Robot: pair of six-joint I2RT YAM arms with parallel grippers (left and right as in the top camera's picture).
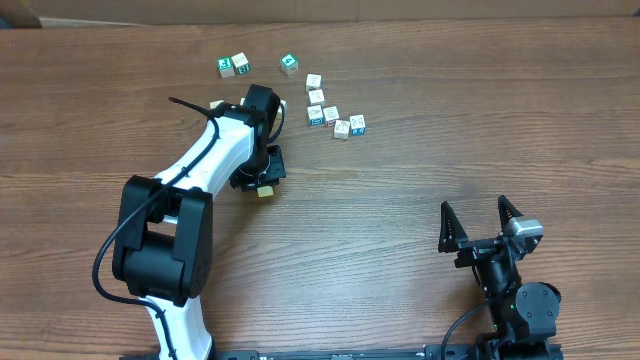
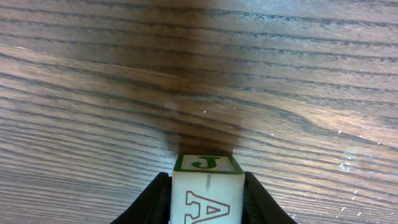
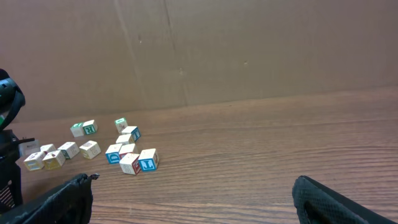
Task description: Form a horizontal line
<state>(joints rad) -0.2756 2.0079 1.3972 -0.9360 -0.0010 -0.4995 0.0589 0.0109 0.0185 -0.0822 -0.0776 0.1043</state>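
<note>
L end effector (image 1: 262, 182) sits just left of table (image 1: 450, 120) centre, approx 10 o'clock from the middle. It's clamped on a lettered cube (image 2: 207, 196). L wrist view shows both fingers (image 2: 152, 202) pressed against the cube's sides, green "J" on the top face and red "A" on the near face. Can't tell whether the cube touches the wood.

R end effector (image 1: 477, 213) is at approx 4 o'clock, well apart from all the cubes, jaws spread wide w/ nothing between them.

Row of pale cubes (image 3: 68, 150): R wrist view has it at far left, right beside the L arm, 4–5 cubes roughly in a line. Too small to tell if they touch. In the overhead view the arm hides most of it; pale cubes peek out on both sides of the arm.

A loose cluster of six pale cubes (image 1: 331, 114) lies at 12 o'clock, some w/ blue faces. Two green-faced cubes (image 1: 226, 67) sit at 11 o'clock, w/ a third green cube (image 1: 289, 64) between them and the cluster.
</note>
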